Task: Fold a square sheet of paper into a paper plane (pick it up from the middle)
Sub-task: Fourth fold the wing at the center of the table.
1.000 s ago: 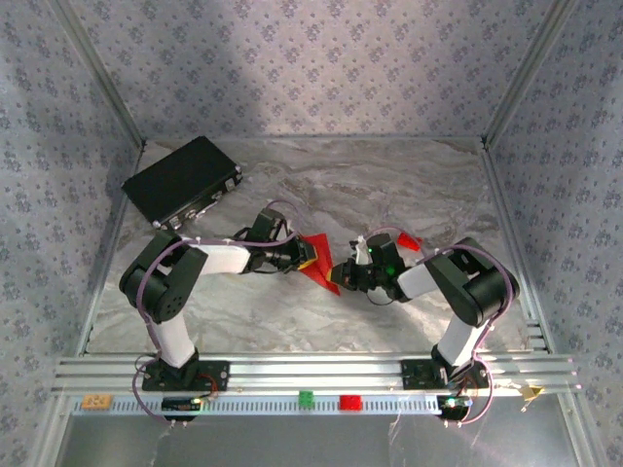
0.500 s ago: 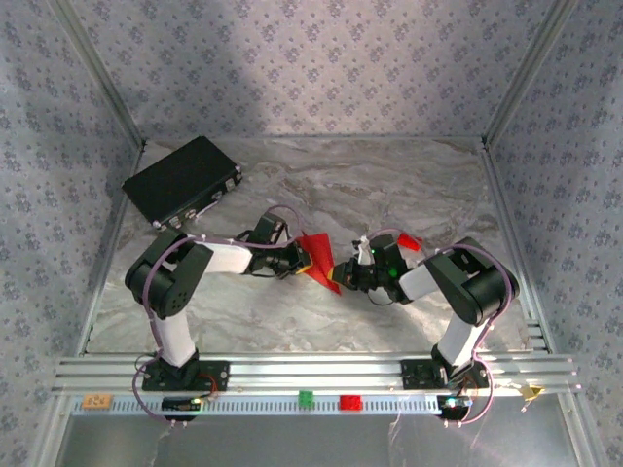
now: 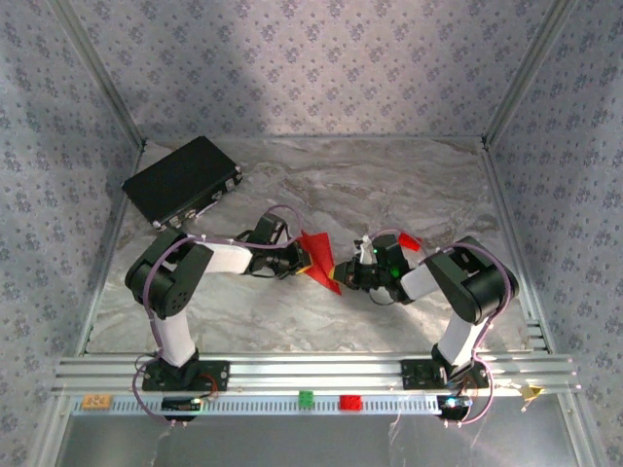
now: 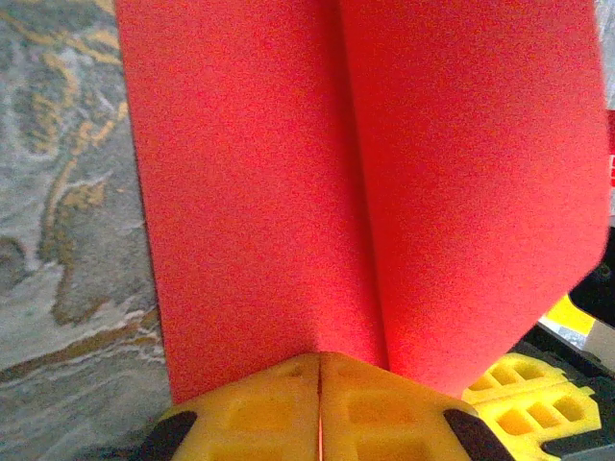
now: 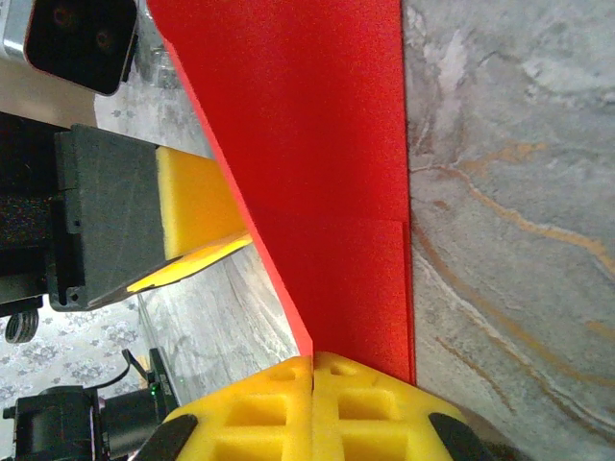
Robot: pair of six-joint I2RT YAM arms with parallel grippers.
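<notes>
Clenched on the folded red paper sheet [image 4: 365, 173] with the left gripper [image 4: 319, 370], with yellow pads pressed together at the sheet's centre crease. Clenched likewise with the right gripper [image 5: 312, 370] on the sheet's opposite end. Stretched between both near the middle of the marble table [image 3: 389, 185], well apart from the black box [image 3: 183, 181].

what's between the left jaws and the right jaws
The folded red paper bridges that gap in the top view; in the wrist views the left jaws and the right jaws are each shut on its edge.
</notes>
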